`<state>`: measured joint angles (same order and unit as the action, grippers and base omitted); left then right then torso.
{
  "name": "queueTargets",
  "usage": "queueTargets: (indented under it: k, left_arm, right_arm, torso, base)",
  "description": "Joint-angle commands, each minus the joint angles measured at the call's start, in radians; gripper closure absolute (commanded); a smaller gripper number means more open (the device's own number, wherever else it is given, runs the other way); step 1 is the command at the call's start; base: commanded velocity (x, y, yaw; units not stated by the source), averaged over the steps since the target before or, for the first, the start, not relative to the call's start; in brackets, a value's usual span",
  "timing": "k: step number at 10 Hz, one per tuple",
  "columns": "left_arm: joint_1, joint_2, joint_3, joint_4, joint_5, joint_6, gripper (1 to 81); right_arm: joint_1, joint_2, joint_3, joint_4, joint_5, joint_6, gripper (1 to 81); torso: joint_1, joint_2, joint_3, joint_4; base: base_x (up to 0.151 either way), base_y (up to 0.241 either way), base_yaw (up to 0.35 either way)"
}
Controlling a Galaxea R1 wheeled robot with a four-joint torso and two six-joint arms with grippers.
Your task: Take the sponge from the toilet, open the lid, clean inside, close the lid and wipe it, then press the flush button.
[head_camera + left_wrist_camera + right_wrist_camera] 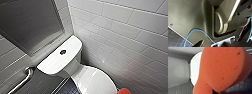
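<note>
Sponge hangs nearest of all, an orange-red lump pressed close up to the right wrist camera and carried clear of the toilet by the right arm. The left arm is tucked in against the robot's own grey casing, with a blue cable looping across it. Of the right gripper I can make out just a dark sliver under the sponge's pinched waist, the rest hidden behind the foam. Its jaws look closed on that waist. A dark tip by the cable may belong to the left gripper, but whether it is open or closed I cannot tell. From the head view a red corner of the sponge pokes in at the bottom edge, just beside the front of the lid. The lid lies down and closed, its front end cut off. Farther back is the cistern top with the flush button at its middle, a grab bar to one side, then the white tiled wall.
</note>
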<state>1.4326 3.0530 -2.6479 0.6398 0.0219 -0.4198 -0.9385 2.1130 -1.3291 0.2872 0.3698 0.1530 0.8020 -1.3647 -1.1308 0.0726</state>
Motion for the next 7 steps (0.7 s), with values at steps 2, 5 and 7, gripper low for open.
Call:
queueTargets:
  k: [2,5,7]
  left_arm:
    - [0.027,-0.002,0.002,0.001,0.067,0.003,1.0]
    - [0.027,0.000,0.002,0.000,0.067,0.003,1.0]
    - [0.026,0.003,0.002,0.000,0.067,0.003,1.0]
  right_arm:
    - [0.321,0.073,-0.102,-0.030,-0.351,0.010,81.1]
    - [0.457,0.234,-0.275,-0.034,-0.476,0.010,81.1]
    - [0.523,0.378,-0.424,-0.030,-0.558,0.011,81.1]
  torso:
    - [0.000,0.000,0.000,0.000]
    - [0.000,0.000,0.000,0.000]
    - [0.000,0.000,0.000,0.000]
  base:
    - [0.000,0.000,0.000]
    - [0.000,0.000,0.000]
    - [0.000,0.000,0.000]
